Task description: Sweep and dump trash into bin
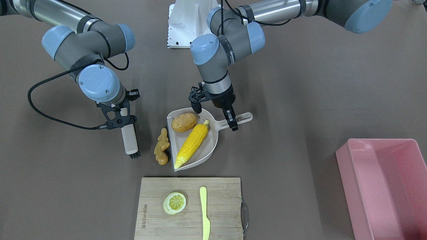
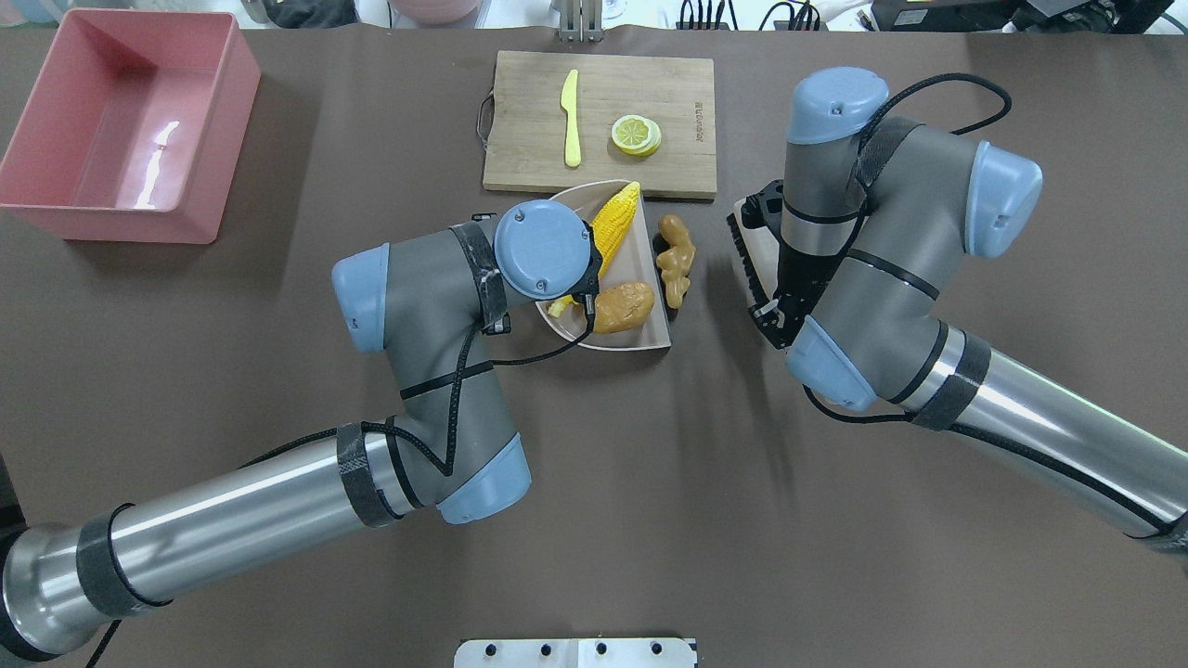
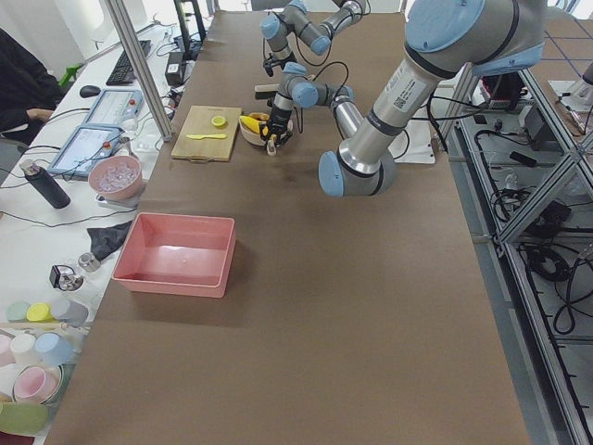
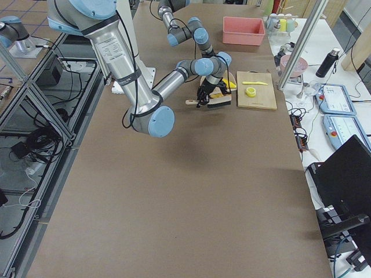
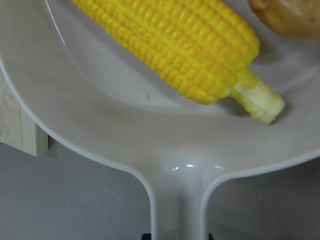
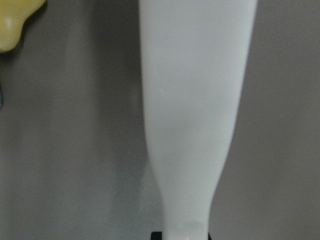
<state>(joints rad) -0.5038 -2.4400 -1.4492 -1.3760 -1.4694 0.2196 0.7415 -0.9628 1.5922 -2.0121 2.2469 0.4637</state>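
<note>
The grey-beige dustpan [image 1: 204, 150] lies on the table with the yellow corn cob [image 1: 192, 144] and the brown potato [image 1: 183, 122] inside it. The tan-orange ginger root [image 1: 161, 146] lies on the table just outside the pan's open edge. My left gripper [image 1: 231, 120] is shut on the dustpan handle [image 5: 177, 210]. My right gripper [image 1: 121, 122] is shut on a white brush [image 1: 129, 141], bristles just above the table, a short way from the ginger. The pink bin [image 1: 347, 166] stands apart, on my left side [image 2: 200, 186].
A wooden cutting board [image 1: 223, 200] lies just beyond the dustpan, with a lemon slice [image 1: 175, 202] and a yellow-green plastic knife [image 1: 205, 213] on it. The board's edge is close to the dustpan's tip. Bare brown table lies between the dustpan and the bin.
</note>
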